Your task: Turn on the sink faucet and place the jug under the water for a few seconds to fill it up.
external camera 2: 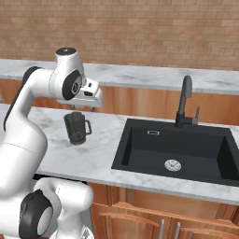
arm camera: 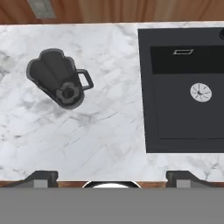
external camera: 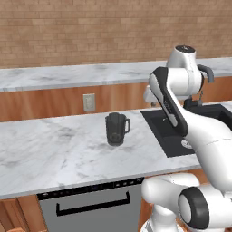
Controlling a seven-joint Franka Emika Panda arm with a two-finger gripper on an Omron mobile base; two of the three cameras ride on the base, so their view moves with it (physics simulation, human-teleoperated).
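Hand view has the jug (arm camera: pixel 59 83) upright on the marble counter (arm camera: pixel 100 131), well left of the sink (arm camera: pixel 183 140), fingers spread wide and empty above it. Looks rigid, smooth, probably slippery; I'd pinch the rim wall opposite the handle.

jug (external camera 2: pixel 77 127) upright on counter (external camera 2: pixel 100 154) | left of sink (external camera 2: pixel 179 154) (dry)
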